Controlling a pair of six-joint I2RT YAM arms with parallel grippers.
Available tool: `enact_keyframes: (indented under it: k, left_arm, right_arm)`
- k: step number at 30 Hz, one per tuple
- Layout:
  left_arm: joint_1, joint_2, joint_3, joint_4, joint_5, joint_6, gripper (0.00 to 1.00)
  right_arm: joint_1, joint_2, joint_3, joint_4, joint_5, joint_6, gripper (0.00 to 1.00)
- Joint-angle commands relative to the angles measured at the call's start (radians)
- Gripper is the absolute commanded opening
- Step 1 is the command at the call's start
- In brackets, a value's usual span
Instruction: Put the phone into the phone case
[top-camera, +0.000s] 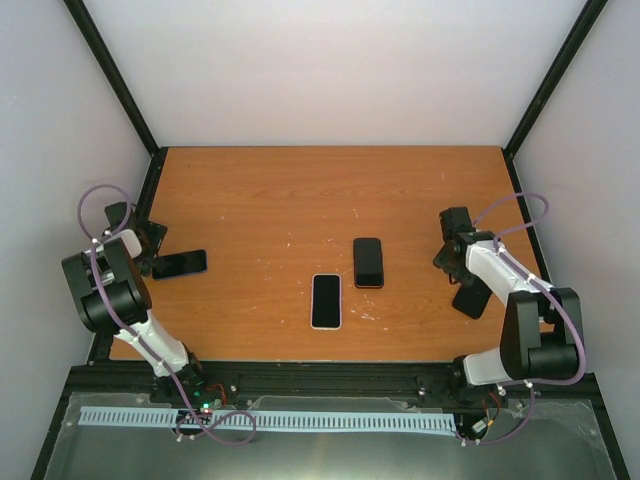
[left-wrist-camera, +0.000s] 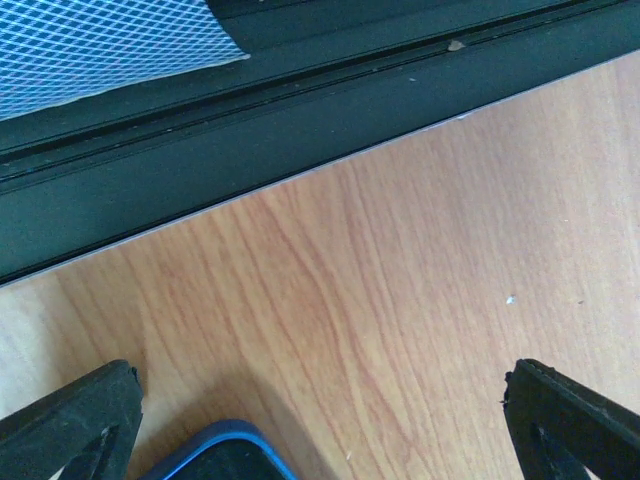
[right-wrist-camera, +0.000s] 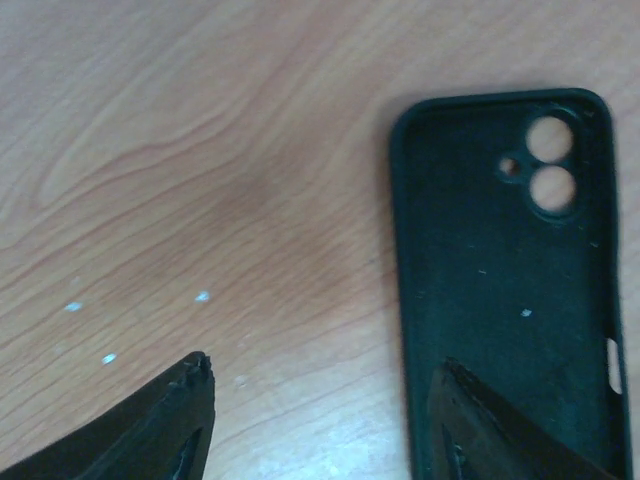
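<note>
A phone with a white rim lies screen up at the table's middle front. A black phone lies just behind and right of it. An empty black phone case with two camera holes lies open side up; in the top view it shows under my right arm. My right gripper is open, low over the table, its right finger over the case's near end. My left gripper is open over the table at the far left. A blue-rimmed dark phone or case lies between its fingers, also visible from above.
The wooden table has a black metal frame rail along its left edge, close ahead of my left gripper. White walls enclose the back and sides. Small white specks mark the wood near my right gripper.
</note>
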Motion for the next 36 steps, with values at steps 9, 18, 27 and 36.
enact_keyframes:
  k: [9, 18, 27, 36]
  left_arm:
    - [-0.098, 0.031, -0.003, 0.064, 0.093, -0.013, 1.00]
    - [-0.129, 0.003, -0.011, 0.080, 0.176, -0.015, 0.99]
    - [-0.130, -0.122, -0.003, -0.082, 0.062, -0.079, 1.00]
    - [-0.129, -0.201, -0.038, -0.207, 0.127, -0.230, 0.99]
  right_arm:
    - [-0.072, 0.038, -0.045, -0.033, 0.149, 0.132, 0.61]
    - [-0.114, 0.026, -0.094, 0.063, 0.078, 0.083, 0.58]
    - [-0.114, 0.092, -0.109, 0.110, 0.006, 0.054, 0.42]
    - [-0.113, -0.015, -0.174, 0.227, -0.190, -0.036, 0.03]
